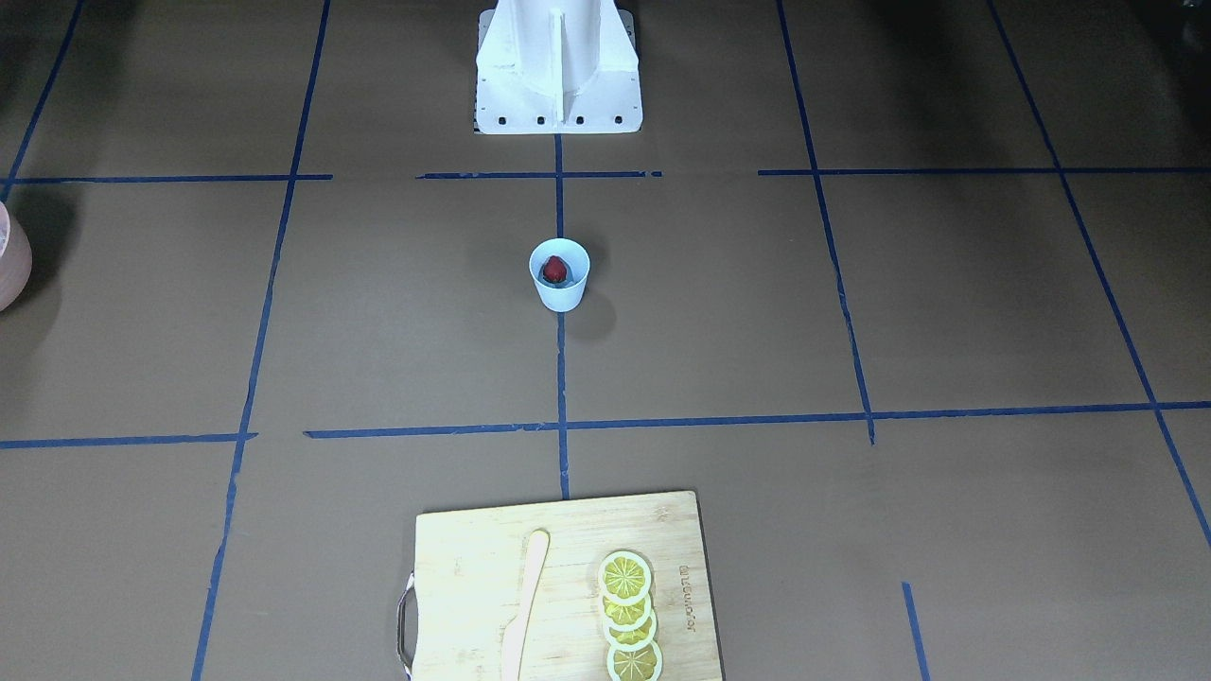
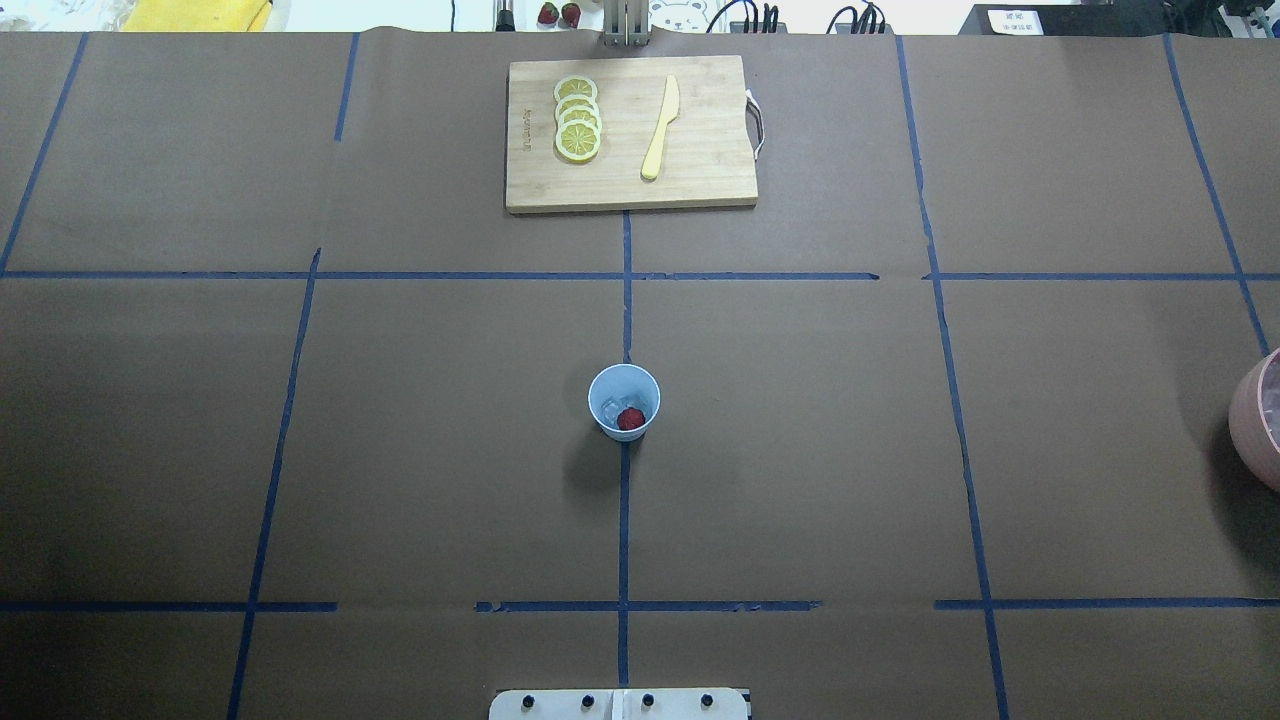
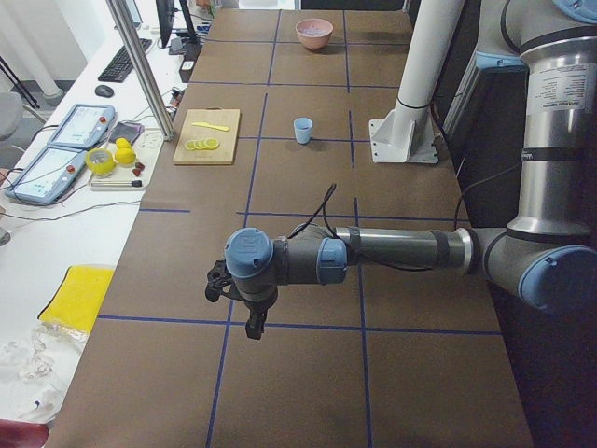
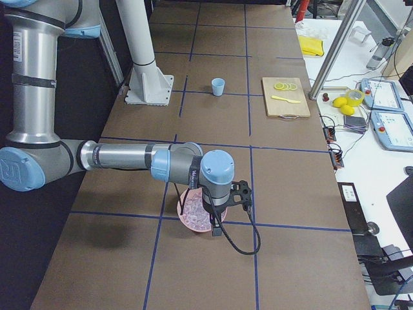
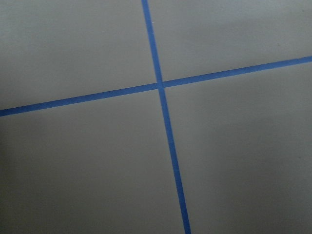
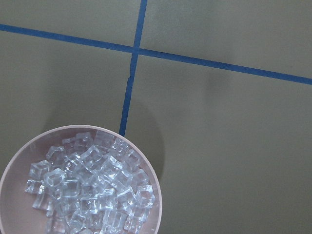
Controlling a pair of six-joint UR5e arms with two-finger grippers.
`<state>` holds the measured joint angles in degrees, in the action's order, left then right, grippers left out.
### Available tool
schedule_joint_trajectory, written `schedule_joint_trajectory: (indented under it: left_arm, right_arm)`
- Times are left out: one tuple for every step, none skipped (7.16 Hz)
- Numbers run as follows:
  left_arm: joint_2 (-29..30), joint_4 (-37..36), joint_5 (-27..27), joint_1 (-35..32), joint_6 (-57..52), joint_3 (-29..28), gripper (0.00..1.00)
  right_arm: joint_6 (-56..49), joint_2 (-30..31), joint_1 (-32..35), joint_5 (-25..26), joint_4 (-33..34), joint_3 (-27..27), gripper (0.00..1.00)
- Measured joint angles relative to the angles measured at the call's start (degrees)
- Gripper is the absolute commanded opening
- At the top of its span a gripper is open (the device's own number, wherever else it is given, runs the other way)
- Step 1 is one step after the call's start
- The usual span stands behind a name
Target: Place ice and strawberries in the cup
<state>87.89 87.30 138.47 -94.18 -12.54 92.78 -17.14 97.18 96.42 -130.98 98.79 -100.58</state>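
Observation:
The pale blue cup (image 1: 559,274) stands upright at the table's middle, also in the overhead view (image 2: 624,400). One dark-red strawberry (image 2: 630,419) lies inside it, beside a faint pale ice lump (image 2: 609,408). Many clear ice cubes (image 6: 92,190) fill a pink bowl (image 6: 83,127). My right gripper (image 4: 216,227) hangs just over that bowl (image 4: 183,210), far from the cup. My left gripper (image 3: 252,322) hangs over bare table at the other end. Both show only in the side views, and both are open.
A wooden cutting board (image 2: 700,185) at the far edge holds several lemon slices (image 2: 577,118) and a yellow knife (image 2: 660,128). The white robot base (image 1: 558,66) stands behind the cup. Blue tape lines cross the brown table.

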Motion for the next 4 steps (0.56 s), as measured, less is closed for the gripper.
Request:
schedule_joint_trajectory:
  left_arm:
    - [0.00, 0.02, -0.22, -0.26, -0.05, -0.13, 1.00]
    - [-0.03, -0.02, -1.44, -0.34, -0.19, -0.06, 1.00]
    - [-0.10, -0.07, -3.75, -0.36, -0.31, 0.09, 1.00]
    - [-0.17, -0.10, -5.01, -0.38, -0.42, 0.31, 1.00]
  right_arm:
    - [0.03, 0.00, 0.00, -0.04, 0.00, -0.06, 0.99]
    - [0.04, -0.03, 0.00, -0.08, 0.00, -0.10, 0.99]
    - [-0.02, -0.06, 0.00, -0.15, 0.00, -0.13, 1.00]
    - [-0.11, 0.00, 0.00, -0.22, -0.01, -0.17, 1.00]
